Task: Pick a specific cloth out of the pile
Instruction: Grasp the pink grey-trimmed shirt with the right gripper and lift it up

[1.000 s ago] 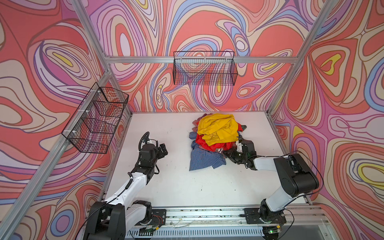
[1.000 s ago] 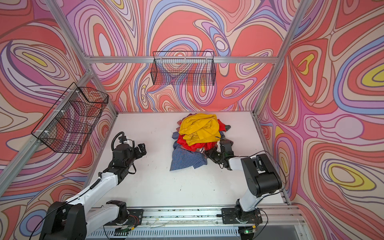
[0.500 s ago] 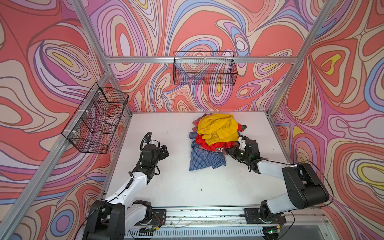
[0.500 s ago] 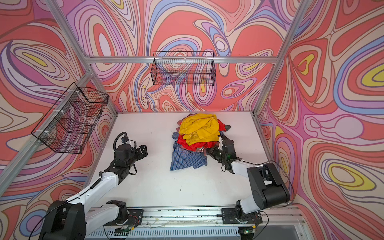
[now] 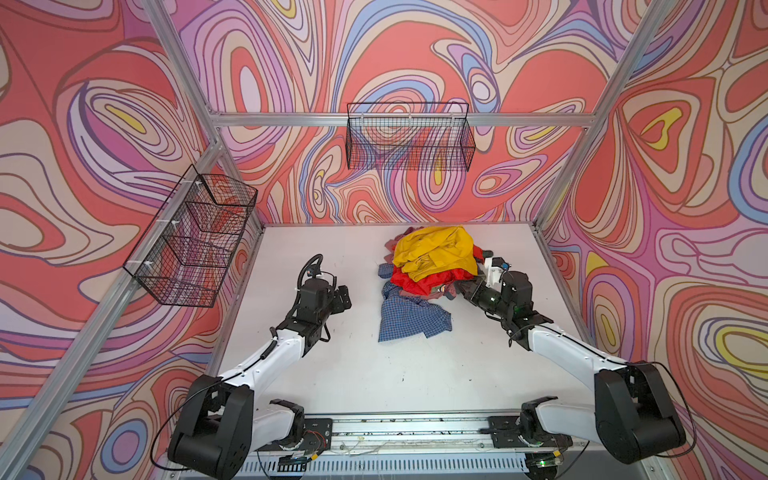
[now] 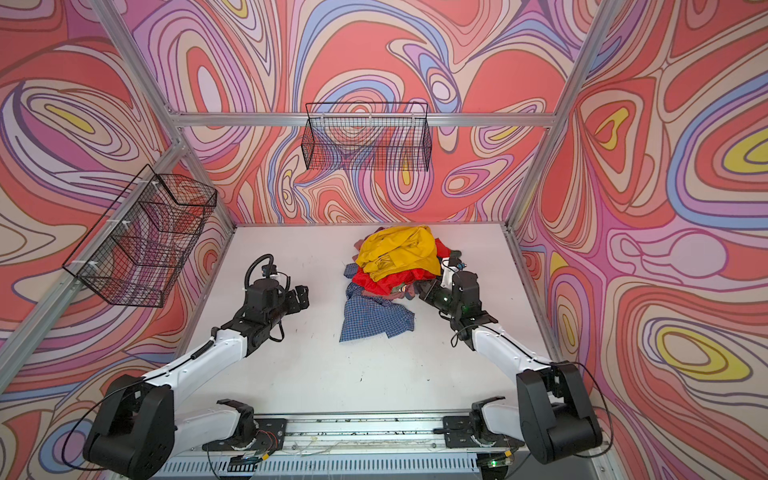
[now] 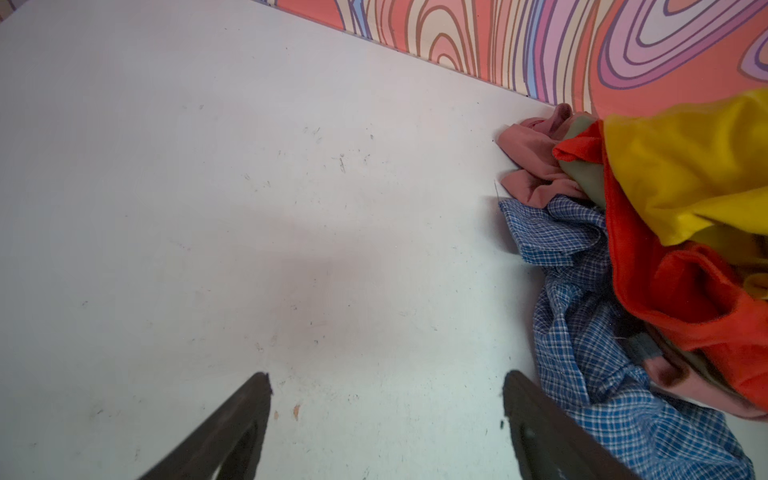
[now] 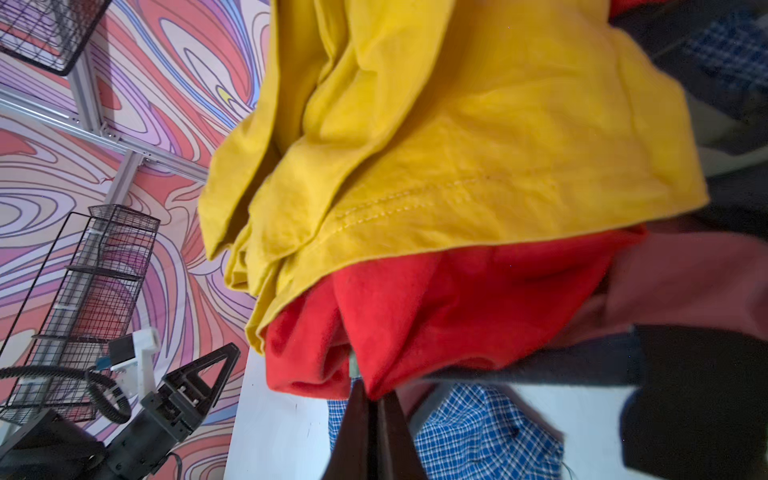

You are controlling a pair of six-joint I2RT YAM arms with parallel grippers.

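With my right gripper [image 8: 376,395] jaws pressed together at the red garment [image 8: 436,299] (contents: I cannot tell), I should draw the pink-mauve cloth [image 8: 685,282] out low, slowly; left gripper [image 7: 385,374] stands wide.

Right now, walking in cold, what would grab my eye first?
Probably the heap of mixed clothes toward the back right of the white tabletop, capped by a big mustard-yellow garment. The right claw is shut with its tips at the heap's near right edge, while the left claw hangs open above bare table. Swirling pink-and-red walls surround it all.
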